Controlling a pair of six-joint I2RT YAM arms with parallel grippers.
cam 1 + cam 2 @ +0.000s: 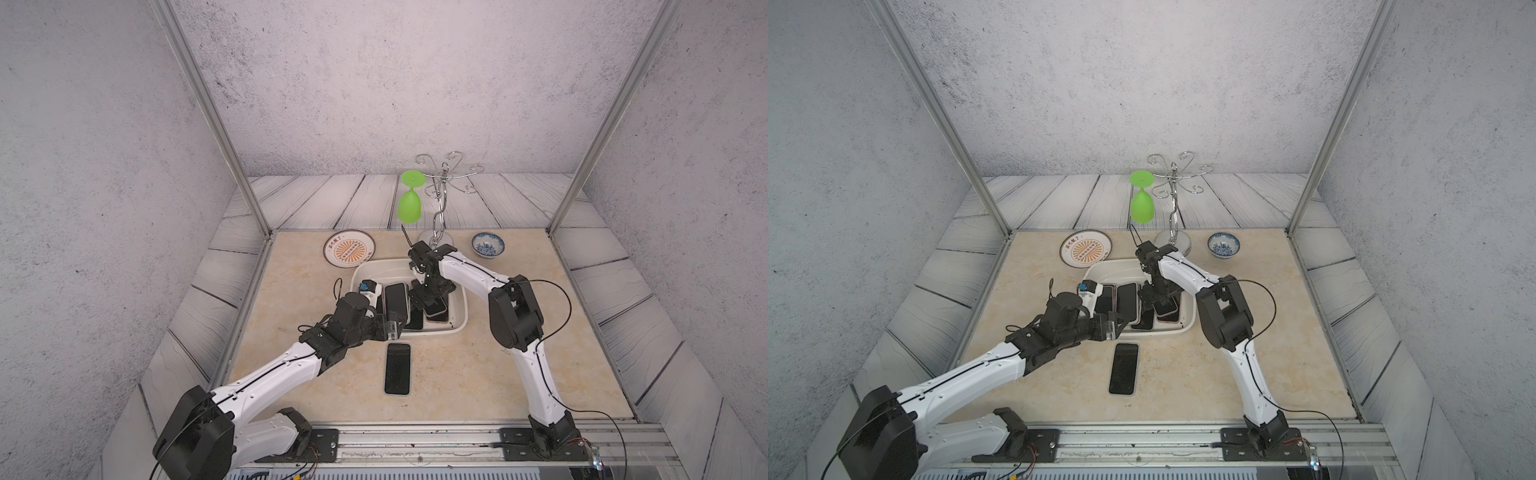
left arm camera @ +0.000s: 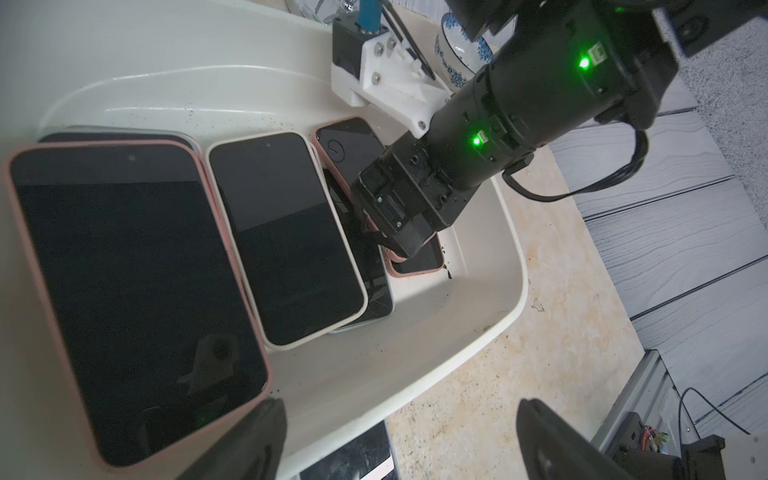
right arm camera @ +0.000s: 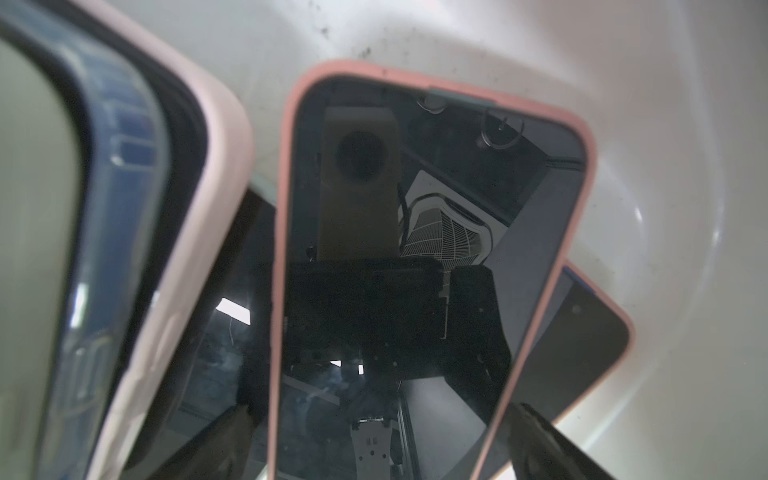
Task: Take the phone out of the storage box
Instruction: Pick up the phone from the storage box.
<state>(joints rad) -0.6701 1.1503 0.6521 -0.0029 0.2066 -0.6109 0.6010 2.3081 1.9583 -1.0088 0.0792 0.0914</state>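
Observation:
The white storage box (image 1: 451,330) (image 1: 1188,322) sits mid-table and holds several dark-screened phones, some overlapping. My right gripper (image 1: 430,306) (image 3: 382,451) points down into the box's right half. It is open, and its fingers (image 3: 540,440) stand on either side of a pink-cased phone (image 3: 415,249) (image 2: 419,262). My left gripper (image 1: 394,328) (image 2: 399,451) hovers open over the box's near rim (image 2: 515,257), gripping nothing. A large pink-cased phone (image 2: 124,291) and a cream-cased one (image 2: 286,237) lie ahead of it. One black phone (image 1: 397,369) (image 1: 1124,368) lies on the table outside the box.
Behind the box stand an orange-patterned plate (image 1: 349,248), a blue-patterned bowl (image 1: 488,245) and a chrome rack (image 1: 439,208) with a green glass (image 1: 410,203) hanging upside down. Metal frame posts rise at the table's back corners.

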